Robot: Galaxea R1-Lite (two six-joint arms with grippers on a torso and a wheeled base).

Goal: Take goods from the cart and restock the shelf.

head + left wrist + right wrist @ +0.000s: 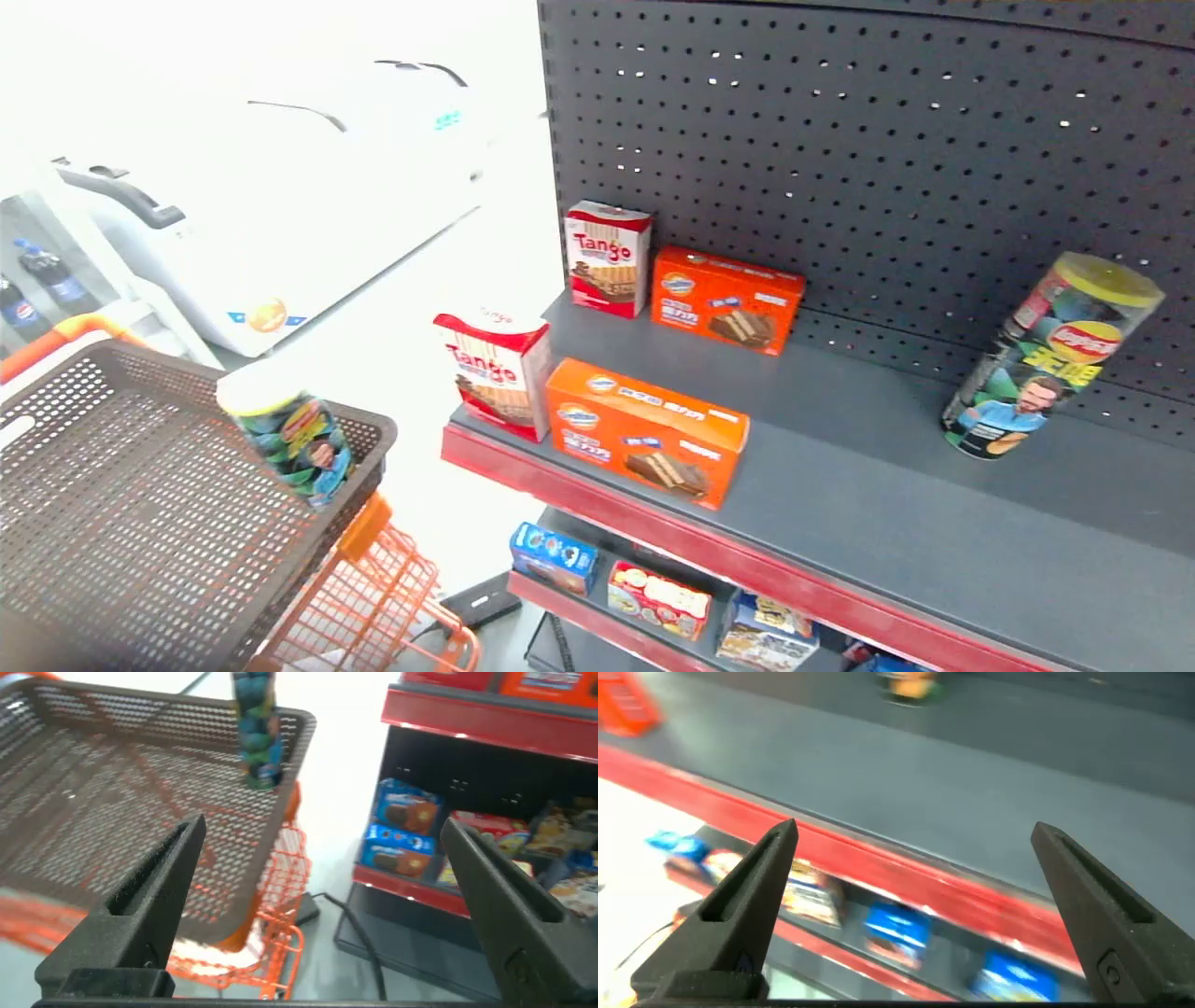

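Arms: the left pincer (322, 831) has its jaws spread wide with nothing between them. It is held low and points at the cart, and the basket (112, 784) lies beyond its fingers. The cart can (257, 728) stands upright at the basket's far corner.

The right pincer (915, 833) is also wide and empty. It is held off the front of the shelf (990, 775), and the shelf's red lip (878, 854) runs across the gap between its fingers. The lower rows of goods sit under the lip.

Head view:
- The basket is at the lower left of the frame, on the orange cart (392, 597).
- The cart can is upright against the rim at the basket's right corner.
- The grey shelf takes up the right half of the frame.
- The shelf can (1050, 359) is at the right of the frame, upright and near the pegboard (840, 140).
- At centre left, the rear red box (609, 257) is just beside the rear orange box (726, 299), back by the pegboard.
- The front red box (495, 373) and front orange box (646, 431) touch at the shelf's front edge.
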